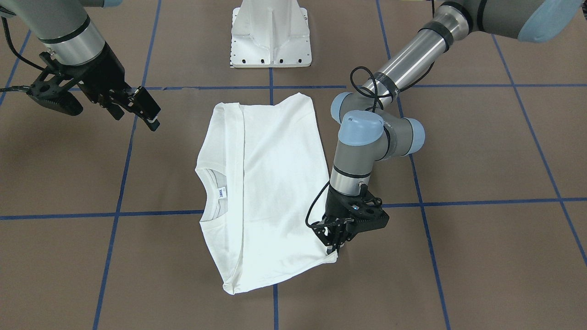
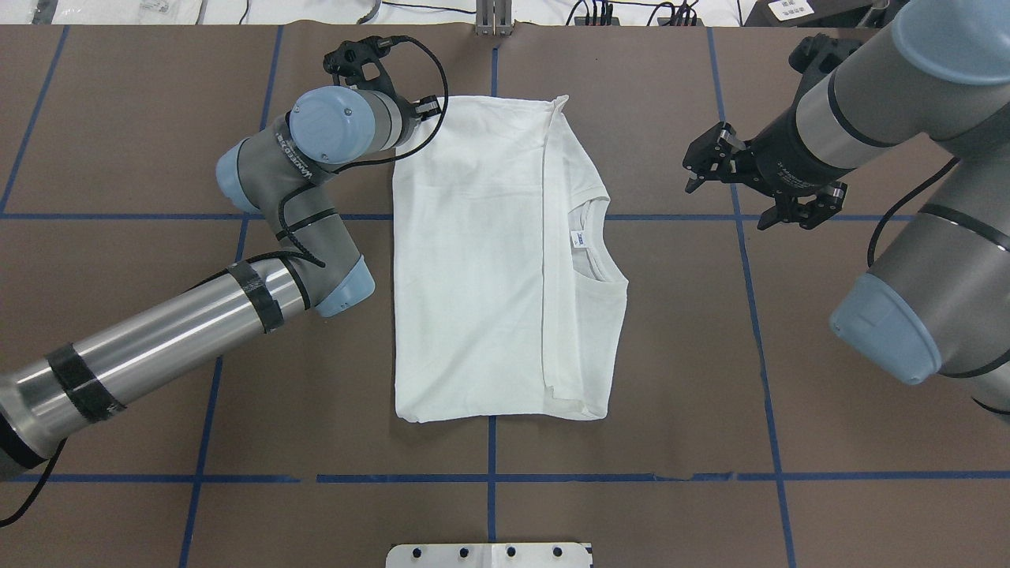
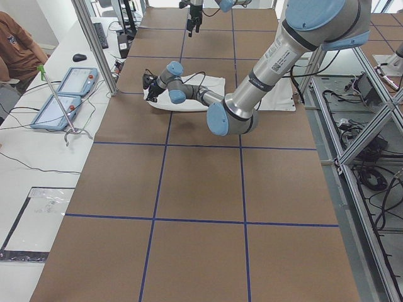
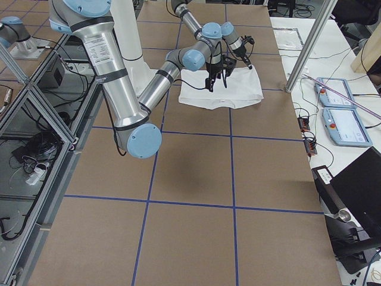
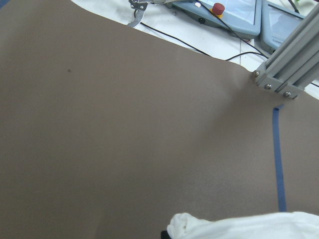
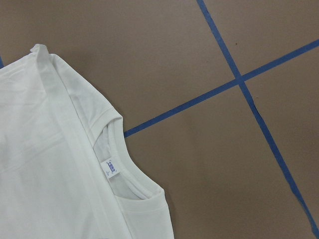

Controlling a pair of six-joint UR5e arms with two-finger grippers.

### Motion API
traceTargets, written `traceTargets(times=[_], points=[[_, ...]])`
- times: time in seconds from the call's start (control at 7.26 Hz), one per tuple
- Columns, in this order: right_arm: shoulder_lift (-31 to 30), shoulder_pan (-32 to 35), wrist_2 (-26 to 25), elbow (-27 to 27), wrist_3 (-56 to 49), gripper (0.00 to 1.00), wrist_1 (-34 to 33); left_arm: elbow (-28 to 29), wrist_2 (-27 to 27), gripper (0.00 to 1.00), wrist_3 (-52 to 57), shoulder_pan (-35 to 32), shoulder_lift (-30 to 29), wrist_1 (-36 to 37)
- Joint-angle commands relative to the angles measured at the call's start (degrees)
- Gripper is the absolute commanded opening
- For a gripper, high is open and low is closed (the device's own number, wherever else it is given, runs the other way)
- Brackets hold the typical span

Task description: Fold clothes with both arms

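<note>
Brown table, taped in blue, is covered at its middle by the shirt, folded into a plain white oblong; collar and label are exposed; one corner is pinched by the left gripper; the right gripper is held apart, jaws spread.

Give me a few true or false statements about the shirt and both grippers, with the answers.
1. The right gripper hovers open, off the T-shirt. True.
2. The neck label is hidden. False: it is in plain view.
3. The left gripper is at a corner of the T-shirt. True.
4. The T-shirt lies fully spread with both sleeves out. False: it is folded, and no sleeve sticks out.
</note>
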Motion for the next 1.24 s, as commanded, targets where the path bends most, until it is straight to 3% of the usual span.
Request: traceTargets(times=[0.0,0.28,0.69,0.96,1.1], points=[[0.2,0.0,-0.3,-0.5,-1.9,1.0,0.0,0.8,1.0,1.0,0.0,-1.0,-0.1,-1.6],[0.4,-0.5,-1.4,-1.3,-2.7,1.0,0.0,0.7,-0.5,1.0,0.0,-3.1,-0.1,-1.7],[3.8,-1.4,-3.2,-7.5,-12.2,1.0,-0.3,-0.5,-14.0,1.0,6.9,-7.3,1.4,0.6],[9.5,-2.5,-4.2,-14.9,-12.8,1.0,-0.3,-11.9,-24.1,1.0,13.3,-10.1,12.0,1.0],[12.9,-4.4,-6.4,-19.1,-12.8,1.0,-0.3,-18.2,-25.5,1.0,13.6,-10.3,16.7,2.0]])
